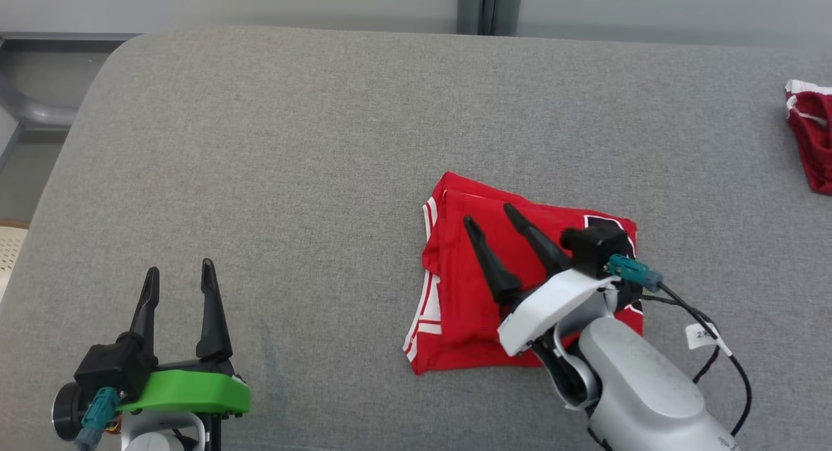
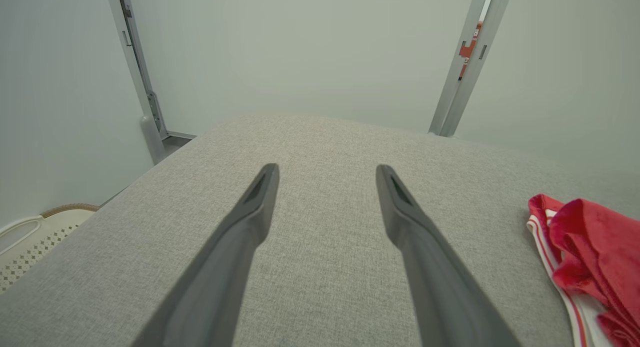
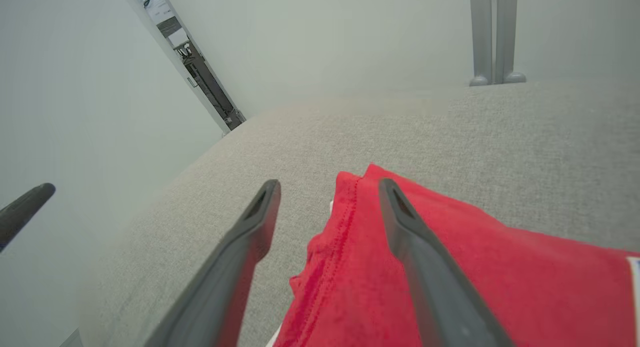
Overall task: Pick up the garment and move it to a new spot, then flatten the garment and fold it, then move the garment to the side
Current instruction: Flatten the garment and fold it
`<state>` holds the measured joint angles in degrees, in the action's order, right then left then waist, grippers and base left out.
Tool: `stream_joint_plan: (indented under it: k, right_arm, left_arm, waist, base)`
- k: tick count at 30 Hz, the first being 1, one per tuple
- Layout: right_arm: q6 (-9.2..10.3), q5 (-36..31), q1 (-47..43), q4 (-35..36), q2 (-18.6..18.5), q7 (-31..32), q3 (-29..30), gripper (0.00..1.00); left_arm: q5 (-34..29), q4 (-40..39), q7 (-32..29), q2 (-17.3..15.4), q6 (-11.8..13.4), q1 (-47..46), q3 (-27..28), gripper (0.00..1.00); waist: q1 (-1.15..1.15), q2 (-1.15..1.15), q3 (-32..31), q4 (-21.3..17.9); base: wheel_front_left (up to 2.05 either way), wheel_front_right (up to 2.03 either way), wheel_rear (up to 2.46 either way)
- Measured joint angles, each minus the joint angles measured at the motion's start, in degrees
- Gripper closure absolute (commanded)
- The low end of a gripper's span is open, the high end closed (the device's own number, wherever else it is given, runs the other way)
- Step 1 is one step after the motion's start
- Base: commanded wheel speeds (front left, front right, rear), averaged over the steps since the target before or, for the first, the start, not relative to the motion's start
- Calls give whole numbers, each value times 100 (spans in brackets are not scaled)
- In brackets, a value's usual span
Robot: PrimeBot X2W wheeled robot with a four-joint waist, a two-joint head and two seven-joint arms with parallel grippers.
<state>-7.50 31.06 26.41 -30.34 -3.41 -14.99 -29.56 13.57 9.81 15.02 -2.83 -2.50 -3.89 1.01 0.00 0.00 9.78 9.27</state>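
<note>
I see the folded red garment (image 1: 458, 308) lying right of centre on the grey table (image 1: 292, 145), well away from every table edge. My right gripper (image 1: 489, 216) is over it, fingers spread, holding nothing. My left gripper (image 1: 180, 269) sits near the front edge, also spread and holding nothing, with open grey surface around it. A second red cloth (image 1: 812, 139) lies at the right edge of the head view.

Grey fabric surface (image 1: 292, 145), white basket (image 2: 35, 237)
</note>
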Motion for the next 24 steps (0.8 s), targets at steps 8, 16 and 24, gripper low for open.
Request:
stream_joint_plan:
  k: [8, 16, 24]
  right_arm:
    - [1, -567, -568, 1171, -598, -5, 1000, 0]
    - [0, -976, -1373, 1997, -823, -5, 1761, 0]
    - [0, -1327, -2288, 2514, -683, -5, 2301, 0]
  left_arm:
    - [-13, -3, 0, 0, -2, 83, 80, 0]
    - [-46, -25, 0, 0, -20, 153, 136, 0]
    - [-76, -33, 0, 1, -42, 377, 277, 0]
  waist:
    - [0, 0, -159, -237]
    - [0, 0, -282, -470]
    - [0, 0, -439, -669]
  base:
    - [0, 0, 0]
    - [0, 0, 0]
    - [0, 0, 0]
